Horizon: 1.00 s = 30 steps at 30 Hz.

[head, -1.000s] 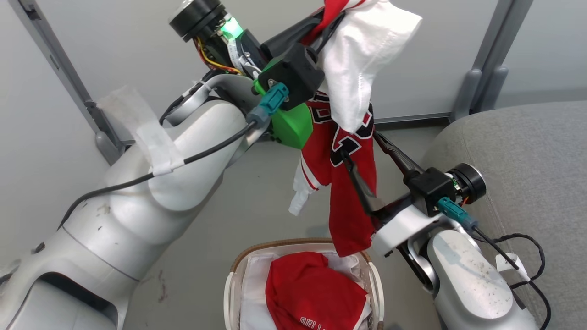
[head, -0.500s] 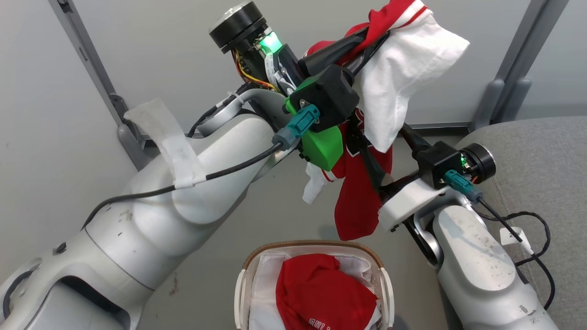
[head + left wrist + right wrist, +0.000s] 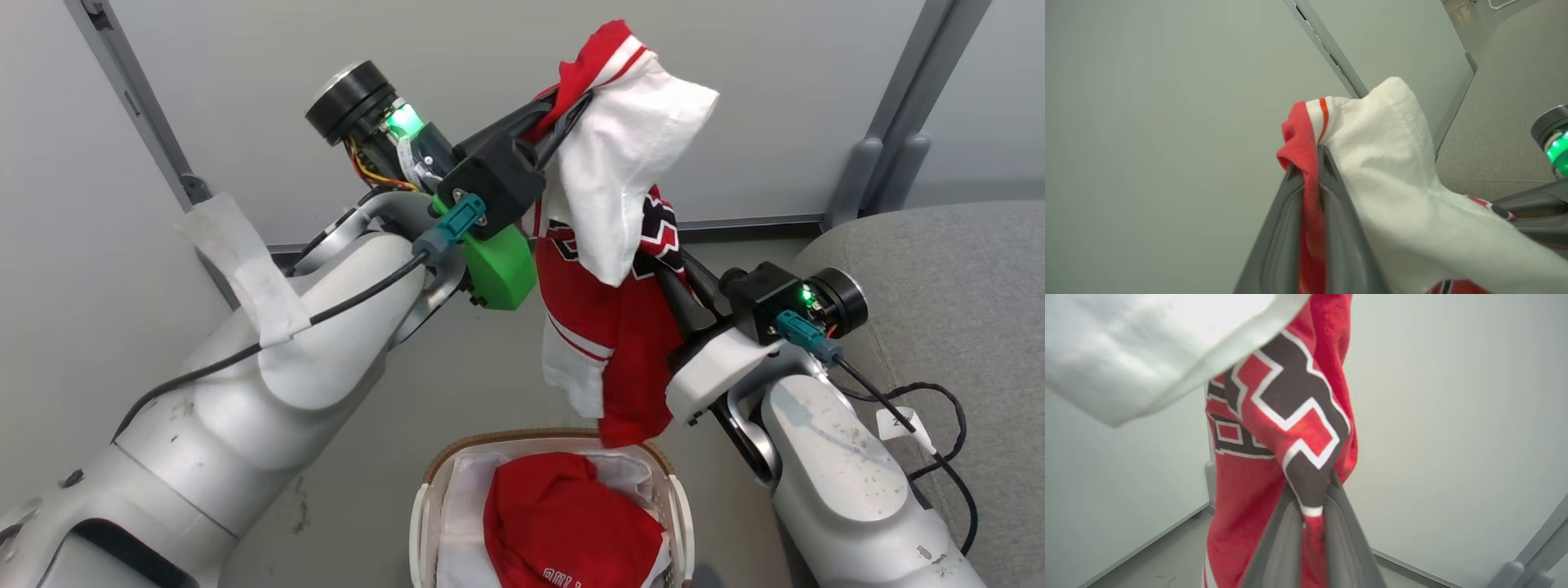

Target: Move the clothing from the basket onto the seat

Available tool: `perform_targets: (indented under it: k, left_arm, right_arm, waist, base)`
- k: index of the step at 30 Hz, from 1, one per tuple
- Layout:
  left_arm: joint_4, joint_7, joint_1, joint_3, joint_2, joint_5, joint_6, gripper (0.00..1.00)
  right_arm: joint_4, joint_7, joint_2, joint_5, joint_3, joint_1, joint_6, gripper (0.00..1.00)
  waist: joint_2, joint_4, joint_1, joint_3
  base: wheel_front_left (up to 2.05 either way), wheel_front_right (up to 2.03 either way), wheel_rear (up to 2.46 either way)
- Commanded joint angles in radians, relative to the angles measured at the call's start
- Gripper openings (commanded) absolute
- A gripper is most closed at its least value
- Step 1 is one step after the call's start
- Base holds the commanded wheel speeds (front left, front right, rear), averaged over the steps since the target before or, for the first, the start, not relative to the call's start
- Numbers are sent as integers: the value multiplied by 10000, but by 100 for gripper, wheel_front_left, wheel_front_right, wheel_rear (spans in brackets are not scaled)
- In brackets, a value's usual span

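A red garment (image 3: 608,327) with white trim and black numerals hangs above the basket (image 3: 522,441). My left gripper (image 3: 567,110) is shut on its top fold, and in the left wrist view the red cloth is pinched between the fingers (image 3: 1308,163). My right gripper (image 3: 1310,490) is shut on the numeral panel lower down; in the head view its fingers (image 3: 684,282) run in behind the fabric. A second red garment (image 3: 563,523) with small white lettering lies in the basket on the white liner. The grey seat (image 3: 939,269) is at the right.
Pale wall panels with grey posts (image 3: 890,163) stand behind the arms. A black cable (image 3: 939,425) from the right forearm loops over the seat's front edge. Grey floor surrounds the basket.
My right gripper has shut on the hanging garment, where before its fingers stood open around it. The left gripper keeps its hold on the top. The head camera has shifted.
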Motion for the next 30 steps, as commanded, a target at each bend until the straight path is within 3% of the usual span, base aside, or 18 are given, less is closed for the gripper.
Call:
perform_targets:
  k: [1, 5, 7, 8, 19, 30]
  left_arm:
    - [124, -92, 212, 58, 104, -66, 79, 0]
    - [467, -293, 551, 158, 167, -262, 216, 0]
    - [616, -418, 813, 233, 143, -396, 294, 44]
    - [680, -475, 986, 261, 116, -475, 330, 99]
    - [734, -686, 3438, 1178, -245, -1302, 510, 100]
    - [180, -693, 6083, 2618, -626, -1076, 205, 100]
  right_arm:
    - [-99, -25, -40, 112, -33, 142, -10, 0]
    - [-271, -25, -40, 209, -125, 199, -10, 0]
    - [-395, -25, -40, 259, -210, 193, -10, 0]
    - [-459, -25, -40, 252, -262, 206, -10, 0]
    - [-1032, -25, -45, -55, -826, 296, -10, 0]
    - [-1462, -25, -39, -309, -1333, 793, -10, 0]
  waist:
    - [0, -63, 0, 24]
    - [0, -158, 0, 50]
    - [0, -193, 0, 64]
    - [0, -207, 0, 74]
    - [0, -321, 0, 241]
    - [0, -495, 0, 395]
  base:
    - [0, 0, 0]
    - [0, 0, 0]
    - [0, 0, 0]
    - [0, 0, 0]
    - [0, 0, 0]
    - [0, 0, 0]
